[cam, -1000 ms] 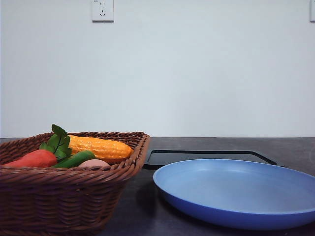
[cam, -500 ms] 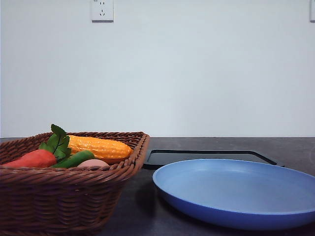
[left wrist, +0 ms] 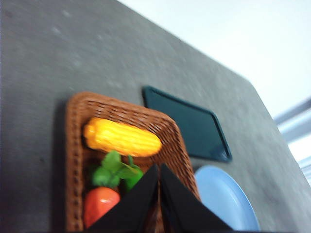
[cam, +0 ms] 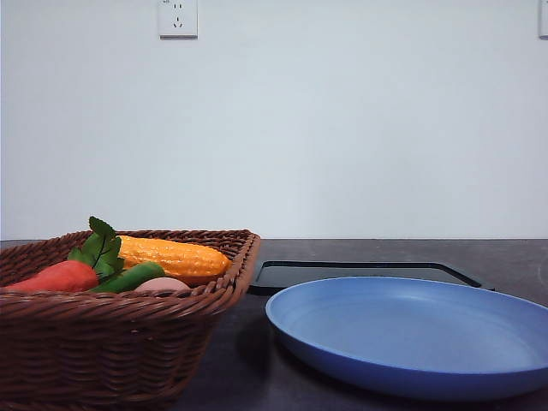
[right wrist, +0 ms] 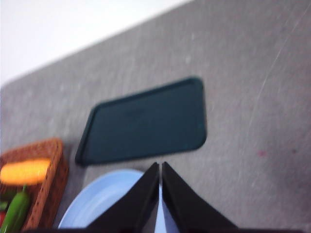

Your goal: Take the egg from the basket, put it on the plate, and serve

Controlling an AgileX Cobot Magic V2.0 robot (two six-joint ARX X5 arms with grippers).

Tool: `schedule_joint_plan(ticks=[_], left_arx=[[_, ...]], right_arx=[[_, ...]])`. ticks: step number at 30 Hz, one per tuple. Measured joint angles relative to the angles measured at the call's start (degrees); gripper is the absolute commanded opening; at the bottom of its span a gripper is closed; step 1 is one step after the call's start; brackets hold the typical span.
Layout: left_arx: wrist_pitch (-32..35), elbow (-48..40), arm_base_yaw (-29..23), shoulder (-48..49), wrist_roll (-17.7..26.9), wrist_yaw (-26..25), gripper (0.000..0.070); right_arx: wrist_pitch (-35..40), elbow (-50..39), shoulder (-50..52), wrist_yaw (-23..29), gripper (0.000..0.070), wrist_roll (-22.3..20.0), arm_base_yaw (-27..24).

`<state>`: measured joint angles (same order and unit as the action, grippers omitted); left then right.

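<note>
On my front feed the basket sat at the near left of the dark table, and the egg lay inside it, just its pinkish top peeking over the braided near rim. Beside the egg I saw a green vegetable, a leafy carrot further left, and a corn cob behind them. The plate rested bare at the near right, close beside the basket, with a black tray just beyond it. From the left wrist I found the left gripper pressed closed with nothing in it, high over the basket. The right gripper was likewise closed and empty, above the plate and the tray.
</note>
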<state>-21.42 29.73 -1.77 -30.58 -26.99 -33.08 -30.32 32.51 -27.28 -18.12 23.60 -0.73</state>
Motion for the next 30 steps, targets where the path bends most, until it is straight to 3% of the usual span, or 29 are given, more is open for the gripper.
schedule_joint_plan(ticks=[7, 11, 13, 14, 17, 19, 22, 30], left_arx=[[-14.7, 11.7, 3.0, -11.0, 9.5, -1.4, 0.0000], [-19.5, 13.9, 5.7, -14.3, 13.6, -1.5, 0.0000], [-20.0, 13.9, 6.9, -15.4, 14.3, -1.6, 0.0009], [-20.0, 13.9, 7.6, -15.7, 14.5, -1.6, 0.0035], [-20.0, 13.9, 9.1, -16.2, 14.8, -1.7, 0.0165], [-19.9, 13.9, 9.7, -16.2, 15.0, -1.7, 0.0253], [-19.8, 13.9, 9.9, -16.2, 15.0, -1.7, 0.0294], [-19.7, 13.9, 9.9, -16.2, 15.0, -1.7, 0.0294]], right_arx=[[-9.1, 5.2, -11.7, -6.6, 0.0000, -5.9, 0.0], [-13.0, 5.3, -17.3, -11.2, 0.0000, -8.9, 0.0], [-14.0, 5.3, -19.4, -11.8, 0.0027, -9.7, 0.1], [-14.1, 5.3, -20.4, -11.8, 0.0075, -9.9, 0.3], [-14.1, 5.3, -23.0, -11.8, 0.0234, -10.3, 1.0], [-14.0, 5.3, -24.9, -11.7, 0.0284, -10.3, 1.8], [-13.5, 5.3, -27.8, -10.4, 0.0284, -10.3, 3.2], [-5.3, 3.7, -36.6, -8.7, 0.0284, -9.8, 7.6]])
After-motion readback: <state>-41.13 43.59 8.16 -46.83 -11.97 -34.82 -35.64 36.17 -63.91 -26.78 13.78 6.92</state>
